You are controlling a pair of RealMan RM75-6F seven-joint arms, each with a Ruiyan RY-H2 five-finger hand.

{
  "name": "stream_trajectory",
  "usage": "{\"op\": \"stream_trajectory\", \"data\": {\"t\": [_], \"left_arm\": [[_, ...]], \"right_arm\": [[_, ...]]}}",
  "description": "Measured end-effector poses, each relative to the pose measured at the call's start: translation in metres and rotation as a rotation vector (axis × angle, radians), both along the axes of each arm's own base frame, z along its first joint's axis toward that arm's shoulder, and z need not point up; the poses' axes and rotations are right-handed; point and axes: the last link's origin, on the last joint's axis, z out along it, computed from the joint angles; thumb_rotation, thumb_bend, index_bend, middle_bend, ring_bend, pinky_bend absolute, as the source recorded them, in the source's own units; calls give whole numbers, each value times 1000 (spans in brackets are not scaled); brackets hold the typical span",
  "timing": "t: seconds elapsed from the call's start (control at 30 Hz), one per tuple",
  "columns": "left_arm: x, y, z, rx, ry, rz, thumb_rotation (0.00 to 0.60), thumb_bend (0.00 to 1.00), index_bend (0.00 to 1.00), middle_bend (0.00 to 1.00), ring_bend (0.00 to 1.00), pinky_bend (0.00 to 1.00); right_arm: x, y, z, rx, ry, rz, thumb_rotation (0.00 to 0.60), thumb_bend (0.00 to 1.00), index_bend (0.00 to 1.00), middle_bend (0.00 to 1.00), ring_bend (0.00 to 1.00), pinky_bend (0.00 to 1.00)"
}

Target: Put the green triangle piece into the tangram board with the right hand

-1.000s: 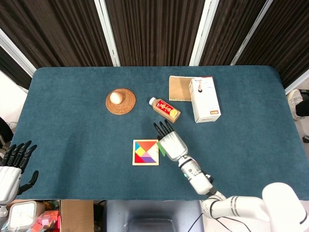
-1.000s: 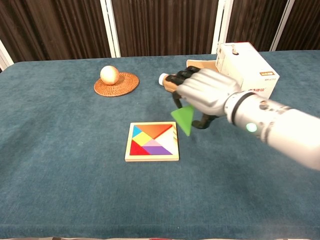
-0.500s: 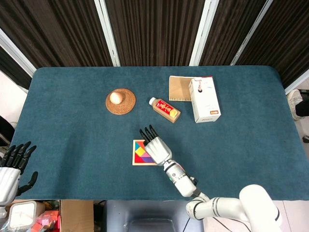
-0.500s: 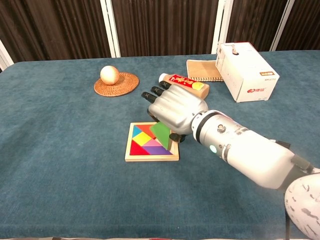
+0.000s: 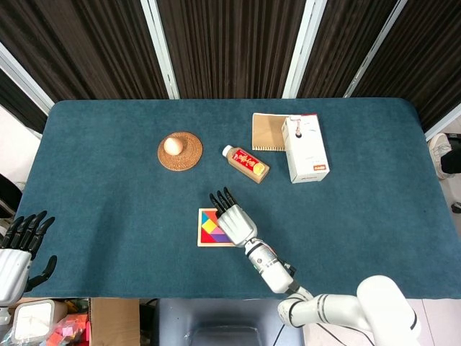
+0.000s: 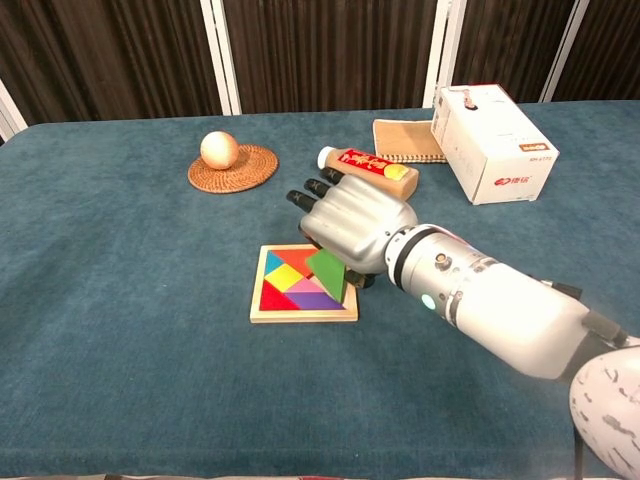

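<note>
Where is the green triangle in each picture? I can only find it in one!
Head view: the green triangle can't be made out; the right hand covers that side of the board.
Chest view: the green triangle is just left of centre, tilted over the board's right side, under the right hand.
Shared landmark: the bottle lying just beyond the hand.

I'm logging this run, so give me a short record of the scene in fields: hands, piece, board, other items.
right hand: over the board, holds the green triangle
green triangle: tilted, low over the board's right side
board: flat on the table, other coloured pieces in it
left hand: off the table's near left corner, holds nothing
other items: ball on a mat, bottle, box
</note>
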Motion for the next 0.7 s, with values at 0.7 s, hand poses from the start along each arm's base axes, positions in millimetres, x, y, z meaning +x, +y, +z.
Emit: {"op": "stream_trajectory", "data": {"t": [0.7], "left_arm": [[2, 0, 3, 4, -5, -6, 600, 458, 0, 0, 0, 48]], "right_arm": [[2, 11, -4, 20, 11, 23, 600, 477, 684, 124, 0, 0]]}}
